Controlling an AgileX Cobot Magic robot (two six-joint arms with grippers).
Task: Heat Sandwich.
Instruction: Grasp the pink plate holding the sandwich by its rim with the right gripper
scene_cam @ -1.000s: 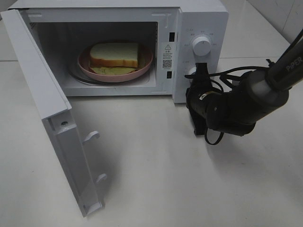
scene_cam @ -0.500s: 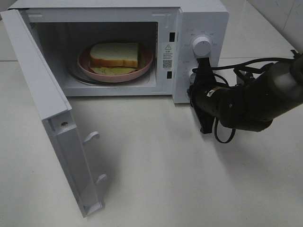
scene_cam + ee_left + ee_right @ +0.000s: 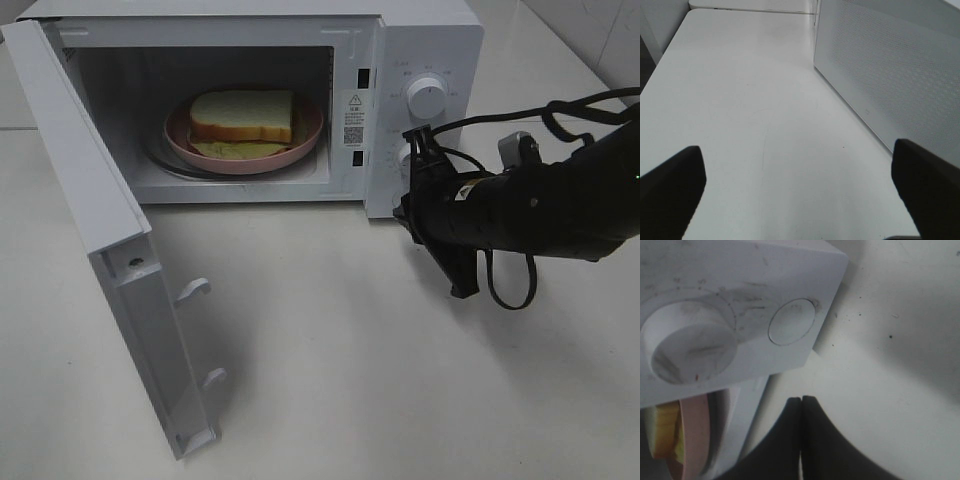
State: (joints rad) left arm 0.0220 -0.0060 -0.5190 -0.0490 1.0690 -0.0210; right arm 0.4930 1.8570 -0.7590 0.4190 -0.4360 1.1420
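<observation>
While sandwich [image 3: 241, 116] sits in open microwave [image 3: 425, 40], right gripper [image 3: 801, 401] closed tight, empty, dial [image 3: 690, 347] near tips; left gripper [image 3: 797, 147] spread wide, empty.

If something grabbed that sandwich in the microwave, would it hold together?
Probably soft: the sandwich is thick white bread, likely to squash. Its slices look merely stacked, so they might slide apart. The pink plate beneath looks stiffer.
</observation>
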